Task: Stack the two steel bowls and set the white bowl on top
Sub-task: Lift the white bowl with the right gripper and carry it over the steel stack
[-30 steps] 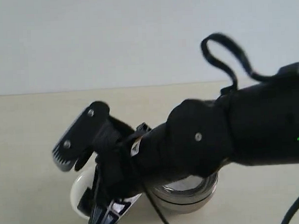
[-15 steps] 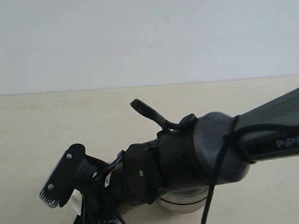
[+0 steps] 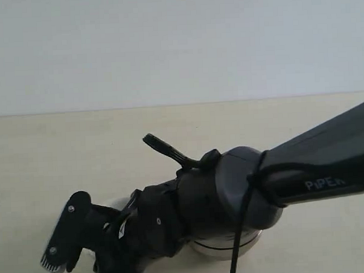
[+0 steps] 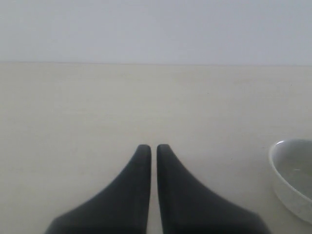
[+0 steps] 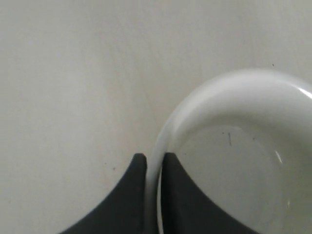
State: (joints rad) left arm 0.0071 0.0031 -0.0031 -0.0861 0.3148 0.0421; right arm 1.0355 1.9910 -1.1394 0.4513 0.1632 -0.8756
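In the right wrist view my right gripper (image 5: 153,157) is shut on the rim of the white bowl (image 5: 234,146), one finger inside and one outside. In the exterior view the right arm (image 3: 64,238) reaches low across to the left. One of its fingers shows, and only a pale sliver of the white bowl (image 3: 117,204) peeks out behind it. A steel bowl (image 3: 226,246) sits under the arm, mostly hidden, so I cannot tell whether it is two stacked. My left gripper (image 4: 153,147) is shut and holds nothing. A shiny bowl (image 4: 292,175) lies to one side of it.
A pale beige table (image 3: 44,154) runs back to a plain light wall (image 3: 166,46). The right arm's black cable (image 3: 167,150) loops above its wrist.
The right arm has dropped lower and shifted left in the exterior view, carrying its gripper with it. The white bowl is now almost wholly hidden behind it.
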